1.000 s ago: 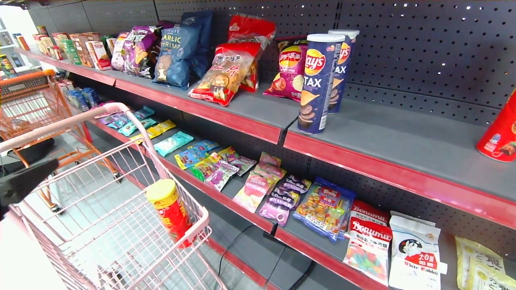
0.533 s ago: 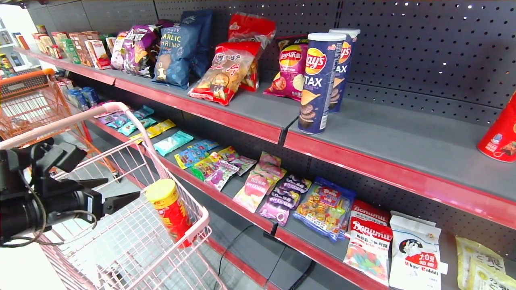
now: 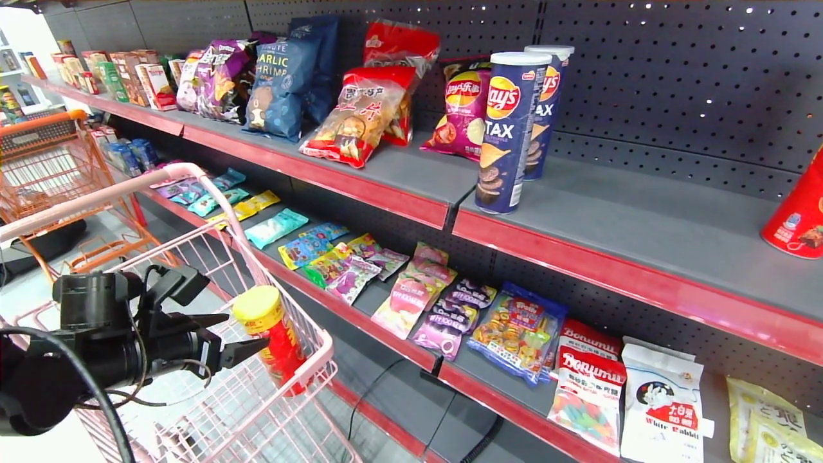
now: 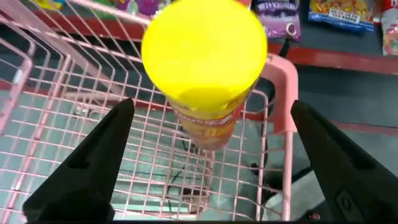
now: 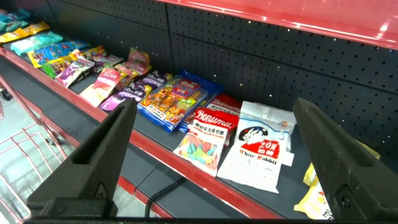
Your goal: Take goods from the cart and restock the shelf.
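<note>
The left gripper (image 3: 247, 329), jaws spread wide, hovers just beside the yellow-lidded red chip canister (image 3: 275, 344) standing in the pink cart (image 3: 319, 363), at the corner nearest the shelf (image 3: 578, 270); the right gripper (image 5: 212, 106) is likewise parted.

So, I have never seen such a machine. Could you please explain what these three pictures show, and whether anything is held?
It is a two-armed robot in a shop. The wide picture comes from a camera on its head. The other two come from cameras on its wrists, so the dark prongs at their edges belong to each arm's own end effector. The left end effector is open, right by a red can with a yellow lid that stands in the pink cart; it holds nothing. The right end effector is open too, facing the lower shelf of sweet bags. The upper shelf carries crisp bags and blue cans.
</note>
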`<state>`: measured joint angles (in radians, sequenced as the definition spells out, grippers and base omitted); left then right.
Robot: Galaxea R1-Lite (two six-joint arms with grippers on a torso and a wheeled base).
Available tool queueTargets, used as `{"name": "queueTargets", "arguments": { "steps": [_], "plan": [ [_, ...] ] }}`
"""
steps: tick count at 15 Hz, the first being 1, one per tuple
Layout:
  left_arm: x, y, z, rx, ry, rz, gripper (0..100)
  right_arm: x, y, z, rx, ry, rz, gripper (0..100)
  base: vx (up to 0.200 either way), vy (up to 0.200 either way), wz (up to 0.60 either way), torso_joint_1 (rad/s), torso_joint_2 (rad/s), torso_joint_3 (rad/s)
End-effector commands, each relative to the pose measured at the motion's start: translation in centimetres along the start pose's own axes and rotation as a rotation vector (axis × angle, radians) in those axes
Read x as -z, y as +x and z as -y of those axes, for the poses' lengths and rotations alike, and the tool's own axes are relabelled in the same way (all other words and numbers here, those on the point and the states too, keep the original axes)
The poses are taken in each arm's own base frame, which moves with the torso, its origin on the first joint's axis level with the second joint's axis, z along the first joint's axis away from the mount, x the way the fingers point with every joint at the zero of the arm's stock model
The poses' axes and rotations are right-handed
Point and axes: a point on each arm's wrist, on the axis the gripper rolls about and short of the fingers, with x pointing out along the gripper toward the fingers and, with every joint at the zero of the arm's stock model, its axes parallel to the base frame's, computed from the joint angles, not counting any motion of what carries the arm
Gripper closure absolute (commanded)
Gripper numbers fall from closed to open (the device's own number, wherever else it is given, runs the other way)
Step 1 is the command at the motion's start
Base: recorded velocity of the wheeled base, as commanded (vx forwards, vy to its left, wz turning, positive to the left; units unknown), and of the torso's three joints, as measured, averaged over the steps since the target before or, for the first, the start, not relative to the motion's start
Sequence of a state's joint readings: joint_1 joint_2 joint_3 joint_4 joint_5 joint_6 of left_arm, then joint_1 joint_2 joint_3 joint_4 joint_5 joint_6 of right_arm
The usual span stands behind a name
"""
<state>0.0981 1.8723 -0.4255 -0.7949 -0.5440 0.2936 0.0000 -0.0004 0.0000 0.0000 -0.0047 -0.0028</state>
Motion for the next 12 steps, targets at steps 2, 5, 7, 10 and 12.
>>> {"name": "queueTargets", "arguments": {
  "steps": [2, 5, 7, 10, 12],
  "plan": [
    [1.6, 1.8, -0.6, 0.011, -0.017, -0.031, 0, 0.0, 0.0, 0.0, 0.0, 0.0, 0.0, 0, 0.0, 0.0, 0.0, 0.0, 0.0, 0.0],
    [1.9, 2.8, -1.0, 0.002, 0.007, 0.012, 0, 0.0, 0.0, 0.0, 0.0, 0.0, 0.0, 0, 0.0, 0.0, 0.0, 0.0, 0.0, 0.0],
    [2.3, 3.5, -1.0, 0.011, 0.012, 0.012, 0, 0.0, 0.0, 0.0, 0.0, 0.001, 0.0, 0, 0.0, 0.0, 0.0, 0.0, 0.0, 0.0],
    [2.3, 4.6, -1.1, 0.005, 0.045, 0.061, 0, 0.0, 0.0, 0.0, 0.0, 0.001, 0.0, 0, 0.0, 0.0, 0.0, 0.0, 0.0, 0.0],
    [2.2, 4.9, -1.0, 0.0, 0.061, 0.078, 0, 0.0, 0.0, 0.0, 0.0, 0.0, 0.0, 0, 0.0, 0.0, 0.0, 0.0, 0.0, 0.0]
  ]
}}
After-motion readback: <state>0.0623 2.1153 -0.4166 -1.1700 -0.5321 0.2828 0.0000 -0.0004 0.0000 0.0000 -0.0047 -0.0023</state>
